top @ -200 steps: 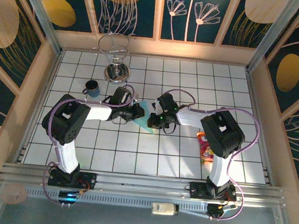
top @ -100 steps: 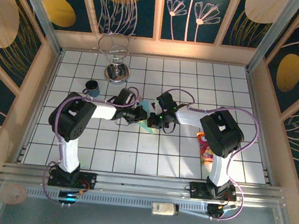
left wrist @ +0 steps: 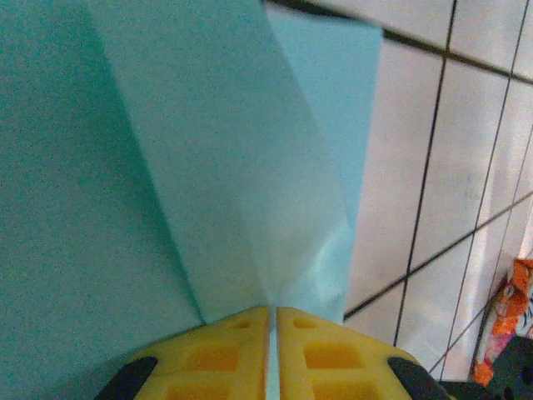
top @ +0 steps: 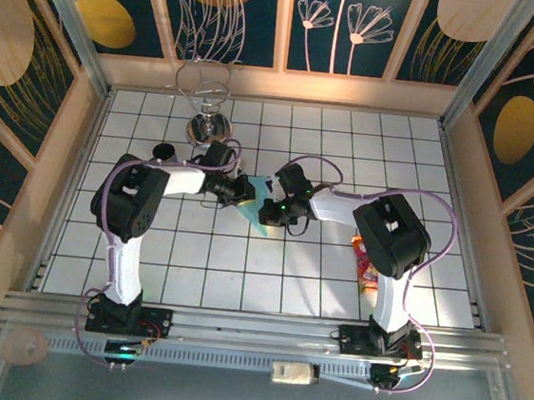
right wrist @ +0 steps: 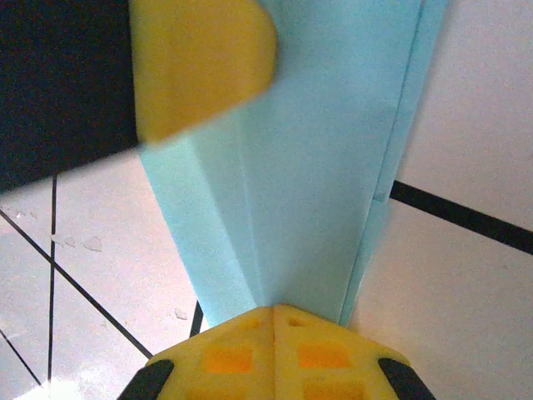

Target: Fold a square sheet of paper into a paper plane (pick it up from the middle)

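The blue paper (left wrist: 208, 167), folded into a narrow tapering shape, is found near the middle of the worktop (top: 240, 274), with the claws at opposite sides. The left claw (left wrist: 272, 312) is slightly open at one edge and the right claw (right wrist: 273, 310) is clamped fully on the other. With the right grip this firm, the sheet could be torn, or its creases dragged crooked, if the arms are drawn apart or twisted unevenly. If the right grip is loosened too early, the paper may slip, droop and unfold. The claws are set very close together, so a knock between them is also to be feared.
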`<action>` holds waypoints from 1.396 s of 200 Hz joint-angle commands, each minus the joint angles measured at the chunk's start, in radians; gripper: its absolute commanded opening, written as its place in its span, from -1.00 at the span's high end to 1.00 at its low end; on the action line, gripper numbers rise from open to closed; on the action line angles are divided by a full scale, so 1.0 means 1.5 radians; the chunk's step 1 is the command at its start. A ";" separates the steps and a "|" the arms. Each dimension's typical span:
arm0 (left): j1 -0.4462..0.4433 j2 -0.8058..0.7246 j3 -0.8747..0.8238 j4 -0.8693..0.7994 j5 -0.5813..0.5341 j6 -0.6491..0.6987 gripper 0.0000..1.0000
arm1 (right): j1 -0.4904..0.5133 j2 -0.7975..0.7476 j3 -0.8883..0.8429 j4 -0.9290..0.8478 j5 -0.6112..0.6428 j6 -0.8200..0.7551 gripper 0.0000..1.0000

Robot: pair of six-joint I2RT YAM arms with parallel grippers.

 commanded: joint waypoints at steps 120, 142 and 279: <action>0.106 0.074 0.181 -0.130 -0.148 0.113 0.72 | 0.010 0.024 -0.079 -0.179 0.082 -0.068 1.00; 0.105 0.016 0.140 -0.109 -0.135 0.103 0.72 | 0.009 0.016 -0.081 -0.181 0.078 -0.074 1.00; -0.035 -0.038 -0.006 0.032 -0.071 -0.011 0.71 | 0.014 0.032 -0.076 -0.191 0.062 -0.086 1.00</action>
